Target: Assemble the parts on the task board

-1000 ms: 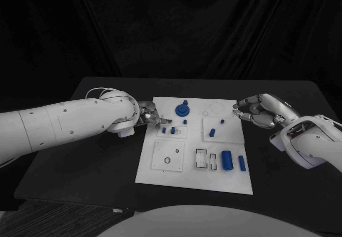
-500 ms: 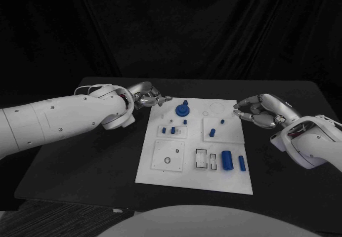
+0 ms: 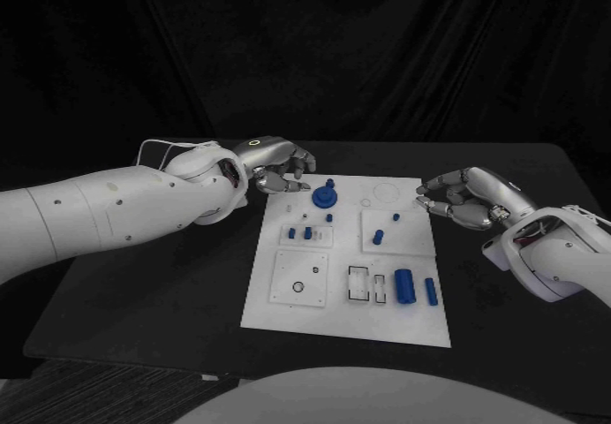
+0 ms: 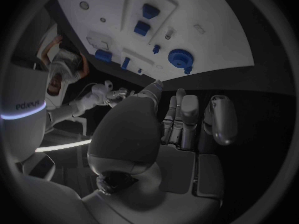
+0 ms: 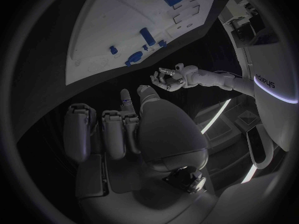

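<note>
- Your left hand (image 3: 274, 166) sat above the far left corner of the task board (image 3: 346, 305), knuckles up, with its fingers (image 3: 296, 183) curled in and nothing visible between them.
- Your right hand (image 3: 469, 200) hung beside the board's far right edge, its fingers bent inward, also without a part.
- The white board lay in the middle of the black counter (image 3: 166, 291). The blue round part (image 3: 326, 193) stood near its far edge, just beside your left fingertips, and the blue cylinder (image 3: 405, 285) lay toward the near right.
- Your left wrist view showed the fingers (image 4: 187, 114) lying side by side, folded toward the palm, off the board.
- Your right wrist view showed the opposite hand (image 5: 171, 78) across the board, fingers partly bent.
</note>
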{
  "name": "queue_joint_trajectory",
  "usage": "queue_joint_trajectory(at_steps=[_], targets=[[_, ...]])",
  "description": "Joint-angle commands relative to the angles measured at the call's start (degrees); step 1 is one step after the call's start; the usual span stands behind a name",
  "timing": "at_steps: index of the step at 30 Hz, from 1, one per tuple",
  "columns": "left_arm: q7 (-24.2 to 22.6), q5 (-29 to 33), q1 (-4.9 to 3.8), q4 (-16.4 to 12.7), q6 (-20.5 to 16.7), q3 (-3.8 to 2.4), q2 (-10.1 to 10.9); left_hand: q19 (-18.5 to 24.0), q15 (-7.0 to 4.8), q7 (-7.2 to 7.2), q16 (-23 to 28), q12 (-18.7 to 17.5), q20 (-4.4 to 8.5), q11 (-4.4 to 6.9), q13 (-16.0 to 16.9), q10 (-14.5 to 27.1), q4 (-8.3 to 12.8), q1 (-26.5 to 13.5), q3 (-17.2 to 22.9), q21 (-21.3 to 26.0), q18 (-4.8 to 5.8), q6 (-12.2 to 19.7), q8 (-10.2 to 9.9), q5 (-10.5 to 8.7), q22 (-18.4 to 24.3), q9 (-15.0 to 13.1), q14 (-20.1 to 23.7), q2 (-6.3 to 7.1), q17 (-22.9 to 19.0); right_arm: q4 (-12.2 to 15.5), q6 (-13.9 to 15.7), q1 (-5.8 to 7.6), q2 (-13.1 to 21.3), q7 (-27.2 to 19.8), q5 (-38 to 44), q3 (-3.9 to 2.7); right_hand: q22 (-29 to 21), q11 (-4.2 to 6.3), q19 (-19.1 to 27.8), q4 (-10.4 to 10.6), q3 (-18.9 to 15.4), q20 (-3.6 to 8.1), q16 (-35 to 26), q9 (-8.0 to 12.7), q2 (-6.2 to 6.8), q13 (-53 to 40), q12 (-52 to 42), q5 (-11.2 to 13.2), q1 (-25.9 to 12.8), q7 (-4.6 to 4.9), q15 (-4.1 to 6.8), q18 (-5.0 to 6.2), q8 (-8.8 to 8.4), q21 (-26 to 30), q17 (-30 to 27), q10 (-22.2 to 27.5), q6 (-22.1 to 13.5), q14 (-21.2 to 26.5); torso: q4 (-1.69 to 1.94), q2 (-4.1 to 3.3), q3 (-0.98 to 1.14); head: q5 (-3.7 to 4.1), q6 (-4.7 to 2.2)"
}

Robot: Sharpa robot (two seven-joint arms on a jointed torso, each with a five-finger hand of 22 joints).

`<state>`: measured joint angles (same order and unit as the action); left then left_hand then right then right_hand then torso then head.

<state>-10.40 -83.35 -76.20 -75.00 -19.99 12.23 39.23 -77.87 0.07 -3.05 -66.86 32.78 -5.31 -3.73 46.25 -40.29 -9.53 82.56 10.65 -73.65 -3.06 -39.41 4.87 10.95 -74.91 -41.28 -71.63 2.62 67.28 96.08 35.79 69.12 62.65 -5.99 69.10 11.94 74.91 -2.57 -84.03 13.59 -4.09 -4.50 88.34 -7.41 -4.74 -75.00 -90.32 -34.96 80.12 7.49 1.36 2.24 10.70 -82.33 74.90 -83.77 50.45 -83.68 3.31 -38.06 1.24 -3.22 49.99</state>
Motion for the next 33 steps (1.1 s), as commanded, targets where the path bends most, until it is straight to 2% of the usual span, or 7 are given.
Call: queue_joint_trajectory(at_steps=[1,2,4,9,15,27,33], targets=[[-3.95,-17.12,0.25,1.61,-2.17,-0.05,-1.91,-1.42,-2.42,6.60,3.18,-14.70,1.29,3.05,-21.47,7.44,2.95,1.97,3.42,3.06,-1.44,-2.54,-1.11,-2.12,-8.03,15.67,-2.30,2.64,-7.33,0.38,1.20,-0.14,-0.07,-0.78,0.77,-0.03,12.66,-0.13,-2.58,0.44,0.22,-0.30,-0.27,0.11,0.54,-15.00,0.32,-0.73,-0.25,-0.05,0.01,-0.40,-0.22,-0.46,11.79,-6.23,0.57,-5.60,0.03,0.02,0.01,-0.03,0.01],[-3.96,-17.98,0.32,2.01,-1.91,-0.05,-2.43,-1.77,-2.35,5.92,3.01,-14.80,1.32,2.58,-22.66,7.57,2.95,1.39,3.21,2.84,-1.35,-2.98,-1.06,-2.30,-8.17,16.48,-2.42,2.78,-7.63,0.44,1.29,-0.14,-0.11,-0.89,0.88,-0.03,12.71,-0.10,-2.64,0.51,0.21,-0.29,-0.33,0.12,0.60,-15.00,0.32,-0.84,-0.35,-0.07,0.02,-0.43,-0.23,-0.59,11.68,-6.23,0.59,-5.58,-0.01,0.06,0.01,0.03,0.01],[-4.05,-19.49,0.46,2.75,-1.52,-0.06,-3.49,-2.83,-2.66,6.12,3.48,-14.17,1.51,3.02,-24.35,6.14,3.29,0.98,3.17,1.62,-1.05,-3.83,-0.99,-2.14,-8.75,17.79,-2.30,2.96,-9.63,0.55,1.41,-0.14,-0.11,-1.04,1.06,-0.03,12.70,-0.10,-2.64,0.52,0.21,-0.29,-0.39,0.13,0.60,-15.00,0.32,-0.85,-0.36,-0.07,0.02,-0.43,-0.24,-0.58,11.57,-6.23,0.59,-5.56,-0.02,0.02,-0.02,0.17,0.01],[-3.76,-21.02,0.70,3.93,-0.19,-0.06,-5.33,-3.20,-2.63,6.33,2.63,-13.19,1.61,3.06,-25.60,4.30,3.57,0.34,3.18,1.47,-0.99,-4.50,-0.94,-1.74,-9.00,19.00,-2.48,3.09,-10.33,0.63,1.44,-0.15,0.01,-1.17,1.26,-0.03,12.70,-0.09,-2.63,0.55,0.22,-0.29,-0.41,0.13,0.59,-15.00,0.32,-0.89,-0.38,-0.08,0.03,-0.42,-0.24,-0.56,11.54,-6.23,0.60,-5.55,0.04,0.02,0.01,-0.18,0.01],[-3.01,-21.57,1.24,4.87,1.87,-0.07,-7.11,-3.15,-2.41,5.10,2.15,-11.80,1.55,2.67,-26.53,2.20,3.83,-0.57,3.37,1.90,-1.03,-6.62,-0.53,-2.39,-9.15,20.10,-1.74,3.05,-11.72,0.59,1.24,-0.15,-0.03,-1.09,1.33,-0.03,12.63,-0.09,-2.54,0.56,0.25,-0.28,-0.40,0.13,0.57,-15.00,0.32,-0.94,-0.38,-0.09,0.03,-0.37,-0.23,-0.38,11.57,-6.23,0.62,-5.56,0.02,0.05,0.00,-0.01,0.01],[-2.85,-21.74,1.98,5.16,3.94,-0.07,-8.31,-4.12,-2.08,4.17,-3.75,-10.42,1.46,2.49,-27.17,-0.54,3.91,-2.06,3.93,0.67,-0.75,-8.86,-0.28,-2.50,-9.94,21.35,-4.70,3.16,-7.44,0.54,0.85,-0.15,-0.03,-0.57,1.35,-0.03,12.55,-0.07,-2.43,0.55,0.43,-0.27,-0.44,0.14,0.47,-15.00,0.32,-1.09,-0.28,-0.12,0.05,-0.31,-0.22,-0.14,11.48,-6.23,0.72,-5.54,0.01,0.09,0.02,-0.14,0.01],[-2.93,-21.75,2.50,5.44,3.79,-0.08,-8.73,-4.95,-2.25,3.82,-5.80,-8.13,1.56,2.55,-26.15,-4.86,3.89,-2.95,4.67,-0.68,-0.46,-10.16,-0.20,-2.70,-10.46,22.03,-5.30,3.61,-6.61,0.53,0.59,-0.15,-0.06,-0.25,1.35,-0.03,12.50,-0.06,-2.35,0.48,0.62,-0.25,-0.49,0.16,0.41,-15.00,0.32,-1.17,-0.11,-0.14,0.07,-0.27,-0.21,0.03,11.40,-6.23,0.81,-5.52,0.05,0.11,0.01,-0.17,0.01]])
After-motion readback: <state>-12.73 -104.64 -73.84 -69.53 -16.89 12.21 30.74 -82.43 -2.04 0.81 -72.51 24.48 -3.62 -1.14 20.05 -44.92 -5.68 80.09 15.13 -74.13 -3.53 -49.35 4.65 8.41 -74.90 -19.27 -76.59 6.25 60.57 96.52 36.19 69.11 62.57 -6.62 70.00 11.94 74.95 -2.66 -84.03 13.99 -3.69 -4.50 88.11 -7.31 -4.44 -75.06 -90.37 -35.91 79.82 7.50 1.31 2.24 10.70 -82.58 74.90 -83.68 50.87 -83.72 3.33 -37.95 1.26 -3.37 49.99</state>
